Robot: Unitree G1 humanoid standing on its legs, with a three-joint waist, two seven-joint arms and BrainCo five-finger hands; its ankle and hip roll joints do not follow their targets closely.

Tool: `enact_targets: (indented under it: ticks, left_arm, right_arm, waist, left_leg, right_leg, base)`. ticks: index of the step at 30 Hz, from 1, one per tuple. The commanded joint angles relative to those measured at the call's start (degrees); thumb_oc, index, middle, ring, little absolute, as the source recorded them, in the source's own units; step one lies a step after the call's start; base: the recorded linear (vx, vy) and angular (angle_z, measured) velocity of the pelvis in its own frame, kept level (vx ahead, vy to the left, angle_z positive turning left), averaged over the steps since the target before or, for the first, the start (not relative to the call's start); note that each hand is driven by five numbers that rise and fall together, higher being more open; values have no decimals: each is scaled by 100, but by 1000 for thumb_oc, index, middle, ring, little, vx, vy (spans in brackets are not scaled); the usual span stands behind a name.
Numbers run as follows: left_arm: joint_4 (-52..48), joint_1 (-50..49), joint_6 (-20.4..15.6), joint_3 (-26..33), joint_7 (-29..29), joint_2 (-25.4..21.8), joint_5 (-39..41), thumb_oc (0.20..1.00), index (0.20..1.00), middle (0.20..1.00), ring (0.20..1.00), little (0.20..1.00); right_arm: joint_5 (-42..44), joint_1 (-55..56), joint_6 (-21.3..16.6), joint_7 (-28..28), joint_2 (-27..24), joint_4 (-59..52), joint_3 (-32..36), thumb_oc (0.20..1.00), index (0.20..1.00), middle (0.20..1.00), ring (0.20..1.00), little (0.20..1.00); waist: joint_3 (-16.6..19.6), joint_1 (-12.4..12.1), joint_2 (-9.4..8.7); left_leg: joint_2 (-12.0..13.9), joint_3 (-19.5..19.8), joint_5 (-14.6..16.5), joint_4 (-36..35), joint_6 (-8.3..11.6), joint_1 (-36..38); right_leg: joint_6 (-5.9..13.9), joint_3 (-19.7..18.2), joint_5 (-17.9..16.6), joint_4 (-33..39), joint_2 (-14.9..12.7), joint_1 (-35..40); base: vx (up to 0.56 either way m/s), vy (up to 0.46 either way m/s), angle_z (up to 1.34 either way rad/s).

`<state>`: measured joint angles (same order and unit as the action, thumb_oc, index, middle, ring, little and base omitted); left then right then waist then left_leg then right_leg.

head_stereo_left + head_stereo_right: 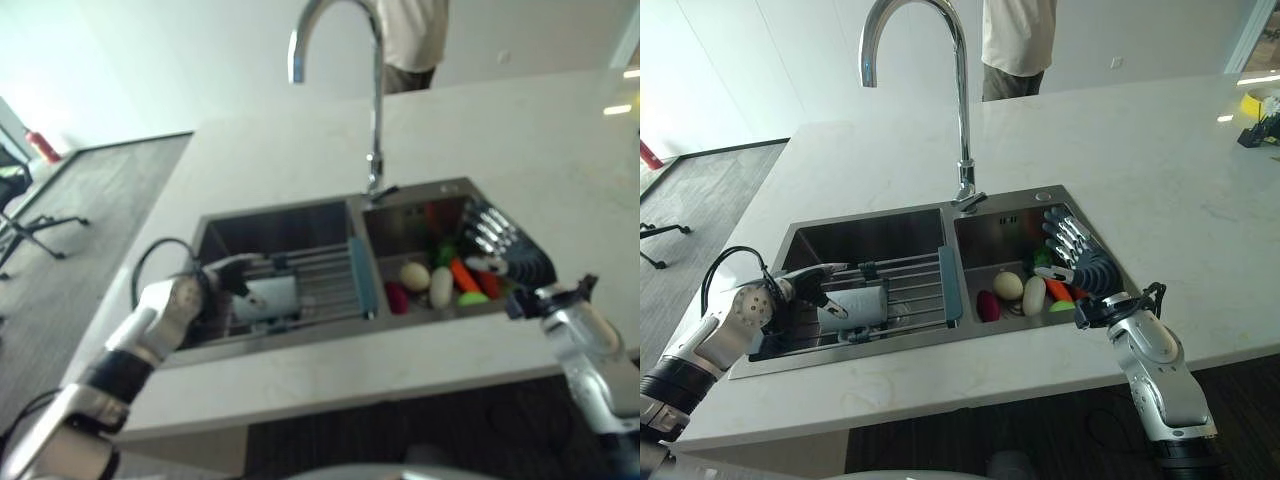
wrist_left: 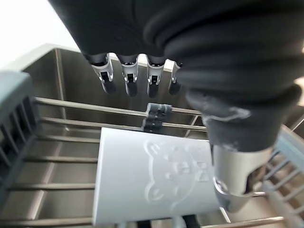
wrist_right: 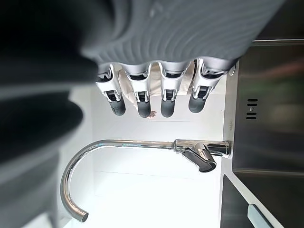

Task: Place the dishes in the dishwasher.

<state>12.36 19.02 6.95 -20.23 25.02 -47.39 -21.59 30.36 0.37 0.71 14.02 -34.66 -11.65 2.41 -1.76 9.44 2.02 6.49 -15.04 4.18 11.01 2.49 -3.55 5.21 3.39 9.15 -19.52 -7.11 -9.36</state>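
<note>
Spread left hand (image 1: 805,285) hovers beside the cup (image 1: 855,302) on the sink (image 1: 970,335) rack (image 1: 910,290); a careless grab may roll it off

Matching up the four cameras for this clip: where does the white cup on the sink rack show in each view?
Left eye view: white cup lying on the rack in the left basin, beside the left hand.
Right eye view: same spot, left basin.
Left wrist view: close up, past the fingers.
Right wrist view: I can't find it here.
Shared landmark: the faucet, which the right wrist view also shows.
</note>
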Motion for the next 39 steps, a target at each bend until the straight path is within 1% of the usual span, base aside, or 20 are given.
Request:
enact_targets:
  ticks: [1, 5, 6, 8, 10, 13, 16, 21, 32, 36, 39]
  left_arm:
    - [145, 490, -176, 46, -177, -59, -387, 1000, 1000, 1000, 1000, 1000]
    - [272, 466, -261, -17, -249, -39, -621, 1000, 1000, 1000, 1000, 1000]
    - [379, 443, -355, -55, -324, -21, -713, 1000, 1000, 1000, 1000, 1000]
    - [464, 426, -433, -94, -410, -25, -822, 1000, 1000, 1000, 1000, 1000]
    - [515, 405, -454, -87, -446, -22, -916, 1000, 1000, 1000, 1000, 1000]
    - [557, 409, -416, -152, -453, 13, -1019, 1000, 1000, 1000, 1000, 1000]
    - [621, 385, -457, -159, -451, 38, -1043, 1000, 1000, 1000, 1000, 1000]
    - [504, 276, -424, -118, -388, 71, -1072, 1000, 1000, 1000, 1000, 1000]
    - [428, -12, -270, -98, -203, 163, -1228, 1000, 1000, 1000, 1000, 1000]
    - [597, -15, -248, -200, -270, 252, -1283, 1000, 1000, 1000, 1000, 1000]
    - [685, -6, -290, -196, -334, 229, -1342, 1000, 1000, 1000, 1000, 1000]
  right_arm:
    - [1, -434, -389, 41, 35, -199, -1, 1000, 1000, 1000, 1000, 1000]
    - [-19, -416, -397, 94, 59, -187, -7, 1000, 1000, 1000, 1000, 1000]
    - [4, -407, -392, 86, 44, -197, 0, 1000, 1000, 1000, 1000, 1000]
    - [15, -391, -403, 109, 38, -191, 15, 1000, 1000, 1000, 1000, 1000]
    - [-1, -372, -388, 144, 48, -190, 37, 1000, 1000, 1000, 1000, 1000]
    - [-2, -373, -411, 121, 53, -194, 22, 1000, 1000, 1000, 1000, 1000]
    - [-36, -362, -409, 130, 82, -175, 32, 1000, 1000, 1000, 1000, 1000]
    - [-47, -335, -372, 109, 80, -184, 86, 1000, 1000, 1000, 1000, 1000]
    - [-94, -274, -406, 135, 129, -190, 128, 1000, 1000, 1000, 1000, 1000]
    - [-84, -311, -395, 105, 113, -180, 95, 1000, 1000, 1000, 1000, 1000]
    - [-67, -301, -412, 129, 102, -178, 97, 1000, 1000, 1000, 1000, 1000]
  waist:
    - [-5, 113, 42]
    - [2, 143, 50]
    - [7, 162, 47]
    - [6, 188, 48]
    - [14, 201, 52]
    - [11, 208, 42]
    - [18, 207, 39]
    - [7, 187, 38]
    - [-5, 149, 7]
    - [-13, 149, -19]
    - [-18, 159, -25]
  left_leg:
    - [269, 38, 756, 618, 124, 14]
    - [277, -8, 765, 618, 123, 35]
    - [286, -26, 766, 618, 123, 42]
    - [300, -44, 763, 618, 124, 45]
    - [303, -58, 769, 618, 120, 57]
    - [314, -70, 770, 618, 118, 63]
    - [314, -70, 770, 618, 119, 66]
    - [312, -64, 777, 618, 114, 69]
    - [304, -36, 779, 618, 107, 63]
    - [299, -37, 781, 618, 100, 69]
    - [301, -44, 782, 618, 97, 68]
  right_leg:
    - [516, 163, -89, 233, -210, 243]
    - [521, 137, -92, 233, -203, 234]
    - [524, 125, -100, 233, -200, 224]
    - [520, 100, -104, 233, -184, 211]
    - [516, 82, -98, 233, -170, 215]
    - [518, 75, -105, 233, -170, 209]
    - [519, 78, -105, 233, -165, 210]
    - [516, 80, -95, 233, -168, 217]
    - [512, 115, -83, 233, -173, 226]
    - [513, 117, -85, 233, -174, 229]
    - [515, 111, -87, 233, -175, 222]
  base:
    - [31, -9, -3]
    - [26, -6, -15]
    - [26, -12, -12]
    - [16, -6, -1]
    - [31, 3, -2]
    - [0, 0, 0]
    - [0, 0, 0]
    - [0, 0, 0]
    - [0, 0, 0]
    - [0, 0, 0]
    - [0, 0, 0]
